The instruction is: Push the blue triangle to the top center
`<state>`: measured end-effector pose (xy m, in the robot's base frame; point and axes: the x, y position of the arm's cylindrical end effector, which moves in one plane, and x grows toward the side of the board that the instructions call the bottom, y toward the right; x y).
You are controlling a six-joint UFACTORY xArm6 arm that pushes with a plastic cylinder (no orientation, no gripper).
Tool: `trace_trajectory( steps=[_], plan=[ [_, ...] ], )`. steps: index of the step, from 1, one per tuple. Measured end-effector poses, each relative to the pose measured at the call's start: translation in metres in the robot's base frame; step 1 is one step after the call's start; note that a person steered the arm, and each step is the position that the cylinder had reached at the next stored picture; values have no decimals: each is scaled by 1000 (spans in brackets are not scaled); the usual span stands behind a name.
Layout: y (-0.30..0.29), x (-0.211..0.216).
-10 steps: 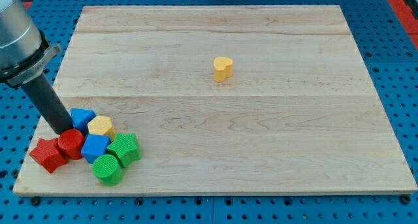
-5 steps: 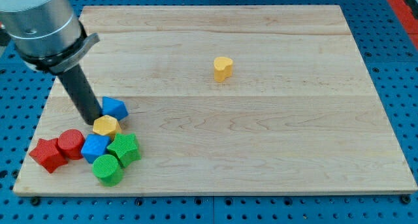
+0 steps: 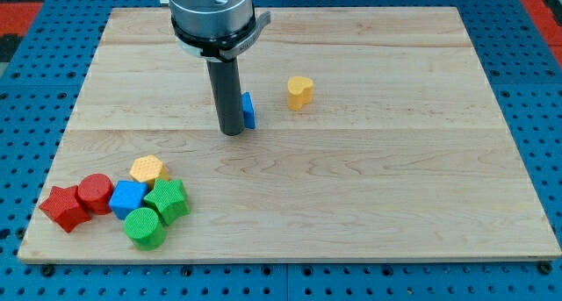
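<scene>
The blue triangle (image 3: 248, 111) lies near the middle of the wooden board (image 3: 369, 187), a little left of centre and largely hidden behind my rod. My tip (image 3: 232, 132) touches the board right against the triangle's left side. A yellow heart-shaped block (image 3: 299, 91) stands just to the triangle's right, apart from it.
A cluster sits at the board's lower left: a red star (image 3: 61, 207), a red cylinder (image 3: 94, 193), a blue cube (image 3: 128, 199), a yellow hexagon (image 3: 148, 169), a green star (image 3: 167, 200) and a green cylinder (image 3: 144, 228).
My tip has swept from the lower-left cluster up and to the right, pushing the blue triangle with it toward the board's middle. The yellow hexagon shifted a little to the right; the other blocks stayed put.
</scene>
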<state>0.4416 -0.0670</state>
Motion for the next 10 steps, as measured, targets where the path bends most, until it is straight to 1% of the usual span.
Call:
trace_trajectory(
  steps=[1, 2, 3, 4, 5, 6, 7, 9, 10],
  plan=[
    [0, -29],
    [0, -69],
    [0, -70],
    [1, -50],
    [3, -47],
    [7, -47],
    [29, -47],
    [30, -47],
    [30, -56]
  ],
)
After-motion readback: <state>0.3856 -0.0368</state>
